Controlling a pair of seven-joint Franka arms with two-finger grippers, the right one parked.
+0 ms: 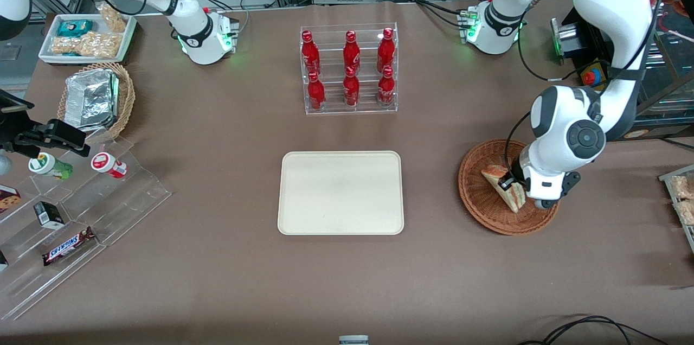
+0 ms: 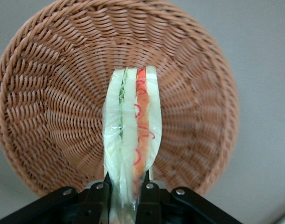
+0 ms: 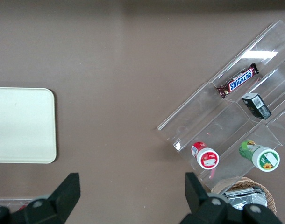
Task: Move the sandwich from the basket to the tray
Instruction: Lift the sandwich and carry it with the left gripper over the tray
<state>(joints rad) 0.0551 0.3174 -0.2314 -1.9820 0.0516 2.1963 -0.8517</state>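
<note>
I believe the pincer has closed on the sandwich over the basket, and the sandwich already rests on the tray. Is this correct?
Not quite. The pincer is closed on the sandwich over the basket, but the front view shows the tray bare; the sandwich is not on it yet.

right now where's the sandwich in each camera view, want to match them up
Front view: the sandwich is held above the brown basket at the working arm's end of the table, with the hand on it.
Left wrist view: the sandwich stands edge-on, gripped by the hand.
Right wrist view: not in it.
Shared landmark: the basket in the first two; the tray links front and right wrist views.
</note>
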